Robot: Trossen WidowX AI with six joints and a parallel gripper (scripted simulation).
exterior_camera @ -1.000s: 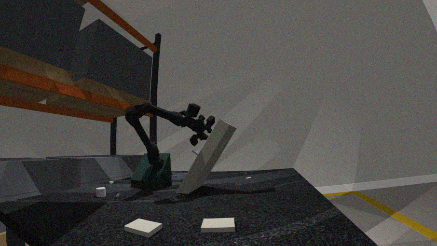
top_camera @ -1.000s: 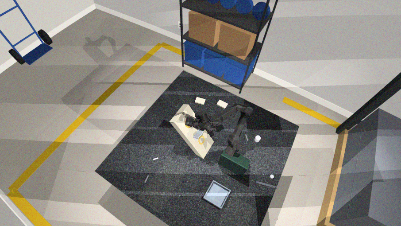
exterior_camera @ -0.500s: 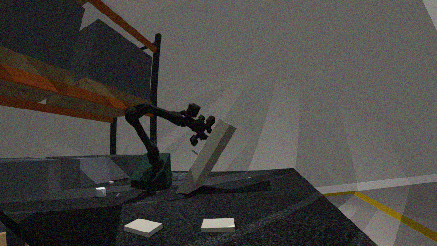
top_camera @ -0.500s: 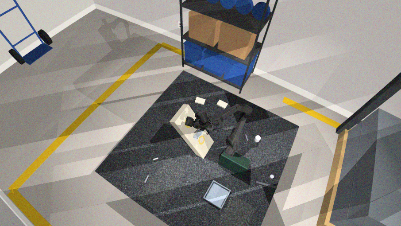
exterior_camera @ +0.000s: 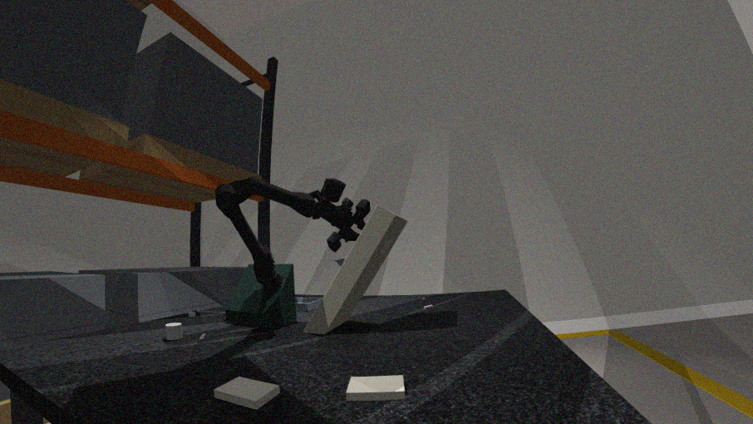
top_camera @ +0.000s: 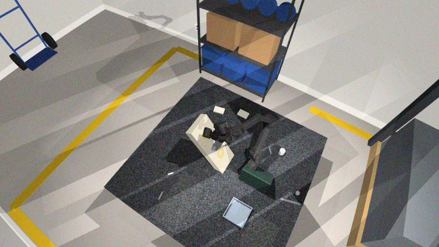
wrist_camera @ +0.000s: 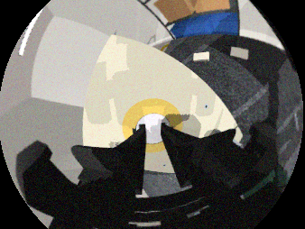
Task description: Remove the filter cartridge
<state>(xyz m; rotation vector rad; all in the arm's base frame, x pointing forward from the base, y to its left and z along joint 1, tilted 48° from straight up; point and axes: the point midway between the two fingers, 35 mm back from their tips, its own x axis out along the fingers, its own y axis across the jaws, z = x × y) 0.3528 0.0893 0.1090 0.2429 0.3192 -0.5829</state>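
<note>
The cream service panel [top_camera: 225, 161] [exterior_camera: 358, 268] [wrist_camera: 135, 77] stands tilted. The filter cartridge [wrist_camera: 153, 120] shows as a pale disc inside a yellow ring on its face. My gripper [top_camera: 211, 136] [exterior_camera: 359, 225] [wrist_camera: 152, 126] is shut on the cartridge, with its two fingertips at the disc's face. The disc sits within the ring; how far its body stands out of the panel cannot be told. In the top and exterior views the arm and the panel hide the cartridge. The tray [top_camera: 238, 212] [exterior_camera: 306, 303] lies beyond the green arm base and shows no cartridge in it.
A grey-blue part [top_camera: 216, 145] [exterior_camera: 339, 261] sticks out from the panel, near a second yellow ring [top_camera: 218, 154]. The green base [top_camera: 256, 177] stands to one side of the line from panel to tray. Two cream blocks [top_camera: 219, 110] [top_camera: 243, 114] and a white cylinder [top_camera: 282, 151] [exterior_camera: 173, 331] lie about.
</note>
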